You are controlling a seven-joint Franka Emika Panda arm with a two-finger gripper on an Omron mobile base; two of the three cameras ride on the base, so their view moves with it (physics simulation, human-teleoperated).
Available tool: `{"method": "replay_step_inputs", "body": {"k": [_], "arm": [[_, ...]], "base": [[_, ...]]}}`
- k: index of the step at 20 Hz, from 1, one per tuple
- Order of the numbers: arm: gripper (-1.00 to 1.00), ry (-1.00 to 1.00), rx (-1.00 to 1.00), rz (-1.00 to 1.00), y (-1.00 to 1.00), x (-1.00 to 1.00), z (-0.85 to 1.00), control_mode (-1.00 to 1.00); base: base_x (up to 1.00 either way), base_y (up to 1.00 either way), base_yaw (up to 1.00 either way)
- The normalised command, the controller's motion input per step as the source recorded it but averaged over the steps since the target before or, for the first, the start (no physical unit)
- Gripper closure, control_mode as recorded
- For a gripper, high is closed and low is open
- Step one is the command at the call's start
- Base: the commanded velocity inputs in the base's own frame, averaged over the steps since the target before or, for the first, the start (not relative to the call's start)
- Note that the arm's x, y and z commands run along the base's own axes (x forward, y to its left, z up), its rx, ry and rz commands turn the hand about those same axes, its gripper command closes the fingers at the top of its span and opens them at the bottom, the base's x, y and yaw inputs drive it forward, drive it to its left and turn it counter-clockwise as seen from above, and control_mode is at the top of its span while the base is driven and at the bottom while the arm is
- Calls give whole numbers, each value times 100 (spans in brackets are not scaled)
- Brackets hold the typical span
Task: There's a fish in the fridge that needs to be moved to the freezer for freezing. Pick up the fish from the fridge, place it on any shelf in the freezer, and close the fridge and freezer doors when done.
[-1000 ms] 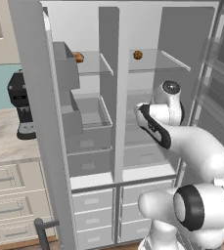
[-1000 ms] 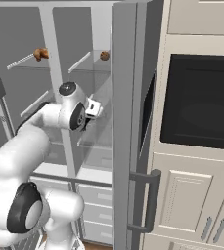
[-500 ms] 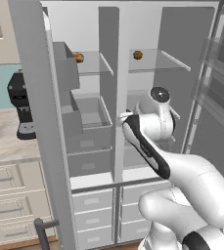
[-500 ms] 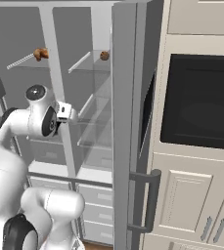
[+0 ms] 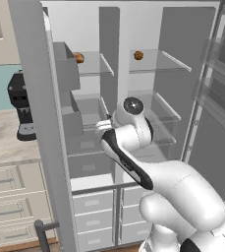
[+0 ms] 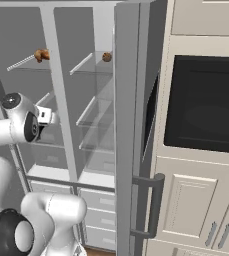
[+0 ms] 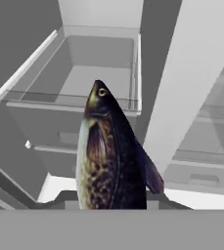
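1. Two doors of the tall grey appliance are seen standing open: the freezer door [image 5: 35, 123] at the far left of the left base view and the fridge door [image 6: 131, 125] in the middle of the right base view.
2. Left of the freezer door, a dark coffee machine [image 5: 21, 110] is set on the worktop [image 5: 6, 142].
3. The freezer [image 5: 87, 106], the narrower compartment, is faced by the arm; a glass shelf [image 7: 69, 95] and a grey bin [image 7: 59, 129] beneath it are seen ahead in the hand view.
4. The fish [image 7: 108, 156] is held head-up in the jaws, which are kept well apart by its thick body; it is carried in the air just in front of the freezer shelves, touching none of them.
5. The gripper [image 5: 104, 127] is placed at the level of the middle freezer shelf.
6. Round brown food items [image 5: 139, 55] are left on the top shelves; the fridge [image 5: 155, 98] lies to the right.
7. The step in hand is judged to be the carry into the freezer. Next, the fish would have to be advanced over a shelf, lowered, released, and the arm drawn out before both doors are shut.
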Motion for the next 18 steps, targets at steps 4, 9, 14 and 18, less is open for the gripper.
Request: {"method": "replay_step_inputs", "body": {"k": [4,9,14,18], "arm": [[100,-1,-3,2,64,51,-3,-100],[100,0,0,10,50,34,0,-100],[100,0,0,14,24,31,0,-100],[100,0,0,12,13,49,-3,-100]], "base": [[0,0,0],[0,0,0],[0,0,0],[0,0,0]]}}
